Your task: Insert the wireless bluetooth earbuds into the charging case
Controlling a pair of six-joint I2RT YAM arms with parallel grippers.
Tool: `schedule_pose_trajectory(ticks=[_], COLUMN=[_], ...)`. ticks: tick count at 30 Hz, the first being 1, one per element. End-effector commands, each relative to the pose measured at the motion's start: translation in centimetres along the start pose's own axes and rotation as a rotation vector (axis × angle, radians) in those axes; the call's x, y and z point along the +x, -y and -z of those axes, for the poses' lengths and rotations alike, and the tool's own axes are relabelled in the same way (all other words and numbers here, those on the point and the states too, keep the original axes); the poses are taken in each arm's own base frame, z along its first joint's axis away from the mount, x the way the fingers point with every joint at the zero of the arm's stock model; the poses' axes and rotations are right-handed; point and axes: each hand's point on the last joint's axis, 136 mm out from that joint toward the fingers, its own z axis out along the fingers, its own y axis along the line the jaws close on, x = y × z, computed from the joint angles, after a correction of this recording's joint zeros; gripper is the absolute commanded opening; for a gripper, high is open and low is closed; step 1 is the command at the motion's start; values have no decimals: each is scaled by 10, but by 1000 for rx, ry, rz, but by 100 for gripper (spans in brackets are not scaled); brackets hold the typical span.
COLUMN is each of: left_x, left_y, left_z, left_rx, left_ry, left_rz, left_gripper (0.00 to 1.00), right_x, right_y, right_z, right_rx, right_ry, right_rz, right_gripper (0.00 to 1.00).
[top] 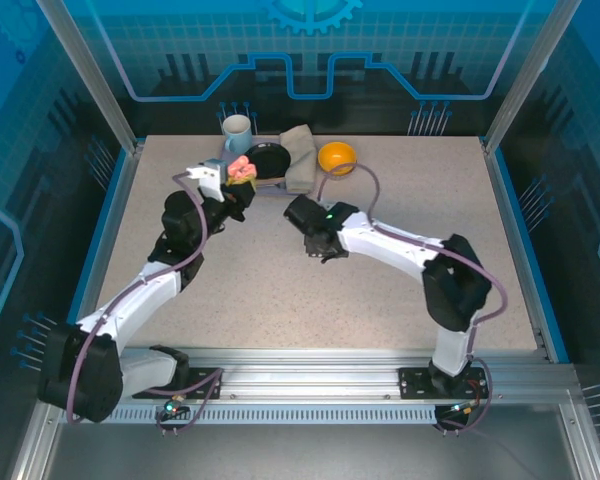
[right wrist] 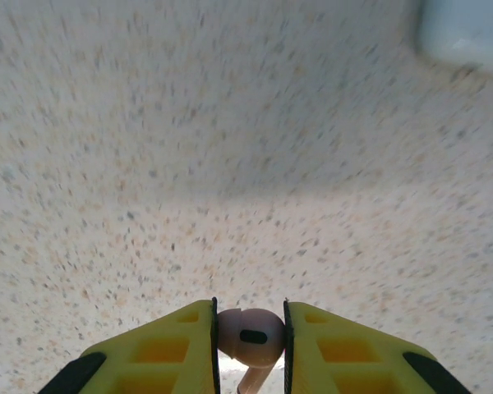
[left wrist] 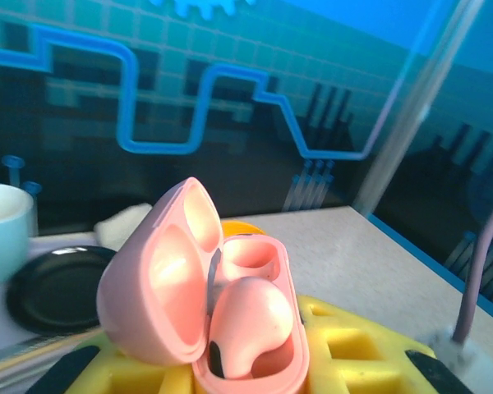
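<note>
The pink charging case (left wrist: 152, 287) stands with its lid open between the yellow fingers of my left gripper (left wrist: 246, 373), which is shut on it. One salmon-pink earbud (left wrist: 255, 316) sits in the case's near slot, and the far slot (left wrist: 251, 254) is empty. From above, the case (top: 243, 170) is held up at the back left of the table. My right gripper (right wrist: 249, 312) is shut on a second pink earbud (right wrist: 248, 336), whose stem points down, just above the speckled tabletop. That gripper (top: 318, 243) hovers mid-table, to the right of the case.
Along the back edge are a light blue cup (top: 237, 128), a black plate (top: 270, 160), a beige cloth (top: 300, 152) and an orange bowl (top: 337, 157). A pale blurred object (right wrist: 468, 29) lies on the table ahead of the right gripper.
</note>
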Motion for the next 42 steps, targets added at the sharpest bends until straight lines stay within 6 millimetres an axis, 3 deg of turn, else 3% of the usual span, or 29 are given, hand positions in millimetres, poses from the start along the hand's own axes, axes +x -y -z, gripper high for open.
schedule_pose_trajectory(ticks=[1, 10, 17, 27, 42], left_x=[8, 54, 67, 48, 35], left_y=[43, 106, 143, 180, 189], left_z=[-10, -26, -44, -72, -76], left_rx=[180, 480, 632, 739, 767], left_ry=[-50, -154, -210, -184, -159], left_rz=[-55, -77, -72, -87, -105], left_gripper=[0, 0, 0, 0, 0], right_x=[-39, -109, -135, -140, -137], right_y=[12, 61, 70, 52, 50], right_z=[30, 118, 164, 190, 186], right_rx=[-63, -239, -426, -605, -626], right_ry=[145, 427, 583, 714, 714], right_rz=[-14, -108, -78, 72, 81], right_gripper=[24, 25, 26, 25, 24])
